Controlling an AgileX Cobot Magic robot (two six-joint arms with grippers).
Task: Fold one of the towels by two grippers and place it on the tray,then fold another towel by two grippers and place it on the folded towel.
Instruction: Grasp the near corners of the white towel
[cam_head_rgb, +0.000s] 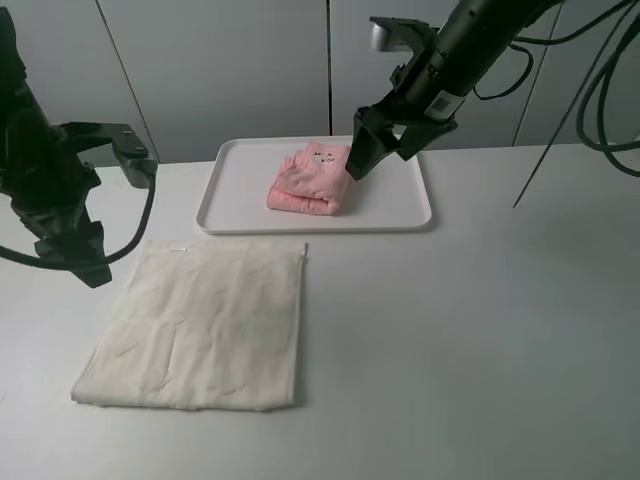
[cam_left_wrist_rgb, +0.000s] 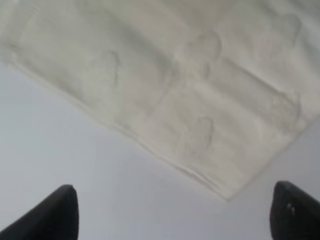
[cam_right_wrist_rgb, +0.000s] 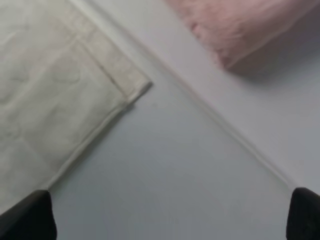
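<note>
Second fold pending: cream towel (cam_head_rgb: 200, 325) spread flat on the table (cam_head_rgb: 480, 330), lower left of the frame, just below the tray (cam_head_rgb: 240, 190); pink towel (cam_head_rgb: 310, 180) already folded on the tray, upper centre; left gripper (cam_head_rgb: 88, 268) at the left edge, beside the cream towel's upper corner, jaws wide, empty; right gripper (cam_head_rgb: 365, 160) over the tray, jaws wide, empty (close to the pink towel); likely faults: a skewed fold from unequal pinches at two corners; a snag on the pink towel from a low sweep of the right gripper; cream towel limp, softly creased, faint heart-like embossing, woven band along its upper edge
</note>
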